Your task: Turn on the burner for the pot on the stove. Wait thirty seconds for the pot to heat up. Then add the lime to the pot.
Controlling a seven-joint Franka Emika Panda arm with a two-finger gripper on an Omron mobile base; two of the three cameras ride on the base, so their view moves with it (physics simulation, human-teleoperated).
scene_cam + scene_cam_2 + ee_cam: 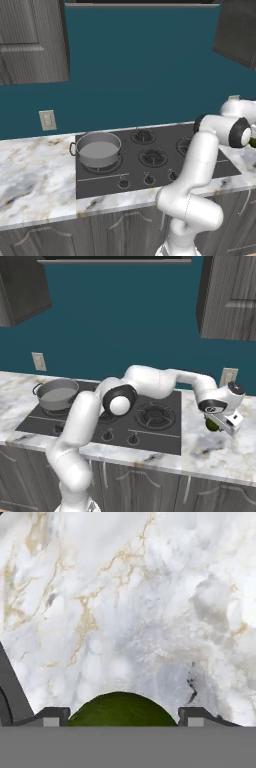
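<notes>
— Where is the small dark green round lime (212, 425) seen?

— It is seen between the two dark finger tips of the pincer (121, 714), off to the right of the flat dark grey stove (150, 160). It is held up above the white marble table (220, 453) with gold veins. The finger tips are pressed to its two sides, so the lime is gripped by the pincer.

— And the short wide grey steel pot (98, 148)?

— It is set on the round black burner (102, 165) at the front left of the stove. Its pale grey inside is seen, and its two little loop handles too. It is well apart from the lime.

— Can it be told if the burner is lit?

— No, that cannot be told.

— What else is seen?

— A row of small black knobs (147, 179) is set along the front edge of the stove. A white wall socket (47, 120) is fixed on the blue-green wall (140, 65). Dark grey cupboards (30, 40) are hung above.
</notes>
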